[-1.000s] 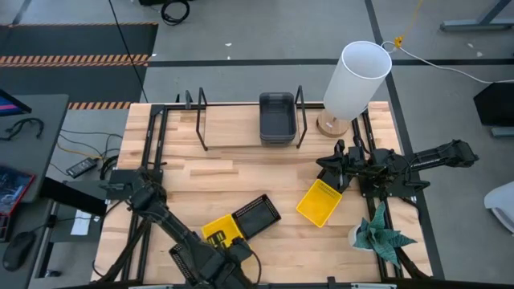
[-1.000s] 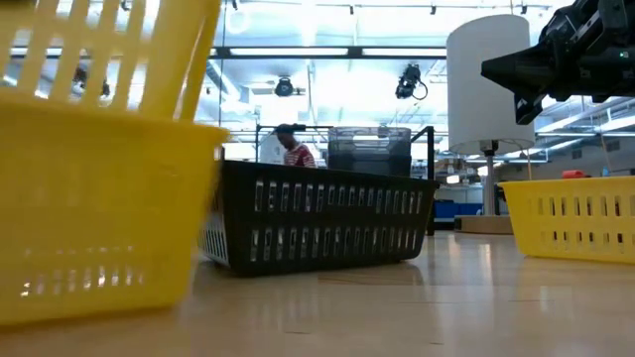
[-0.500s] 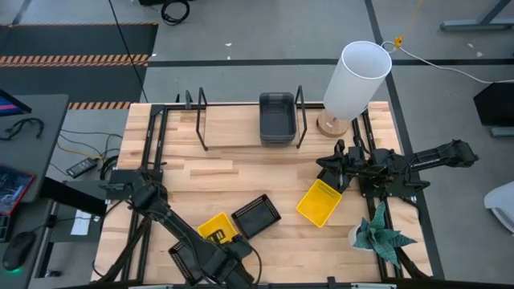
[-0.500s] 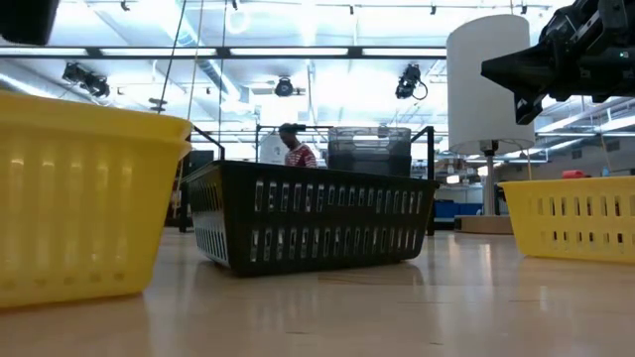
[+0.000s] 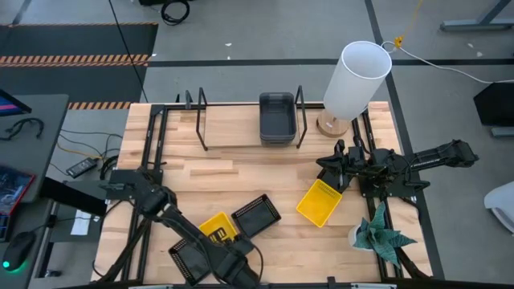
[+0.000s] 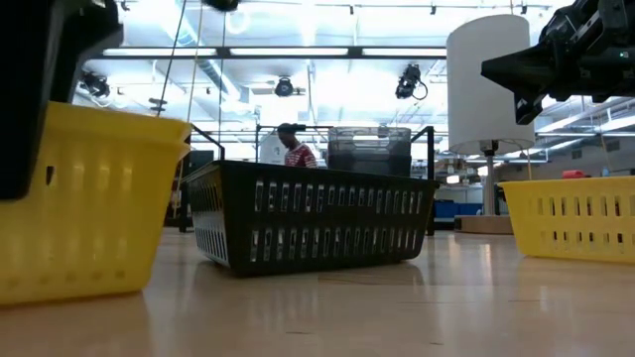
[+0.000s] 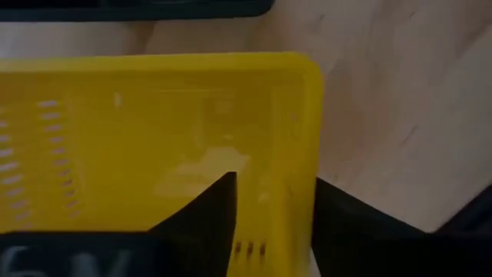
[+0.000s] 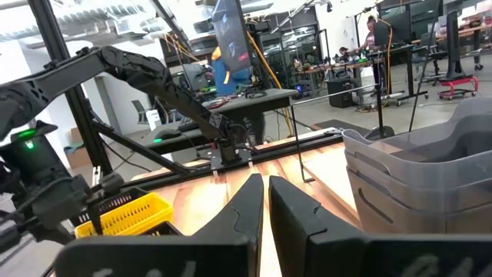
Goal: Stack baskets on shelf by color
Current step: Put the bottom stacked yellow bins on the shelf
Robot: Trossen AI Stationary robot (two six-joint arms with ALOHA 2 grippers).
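Note:
A yellow basket point(image 5: 215, 227) sits nested in another yellow basket on the table near the front edge. My left gripper point(image 7: 274, 178) points down over its near end wall point(image 7: 296, 138) and is open, one finger inside the basket and one outside. A black mesh basket point(image 5: 257, 215) rests just beyond it, and a third yellow basket point(image 5: 320, 201) lies to the right. Grey baskets point(image 5: 276, 118) are stacked on the shelf point(image 5: 233, 130) at the far edge. My right gripper point(image 8: 265, 192) waits shut at the table's right side, holding nothing.
A tall white cylinder point(image 5: 357, 74) stands at the far right beside the shelf. A green plant-like object point(image 5: 381, 234) is at the near right. Another black mesh basket point(image 5: 186, 258) lies by the front edge under my left arm. Bare wood shows in the table's middle.
My left gripper held the yellow basket lifted and tilted, then let it go. The basket now rests nested in another yellow basket on the table. The gripper, which stood above the basket, has come down over its near end wall.

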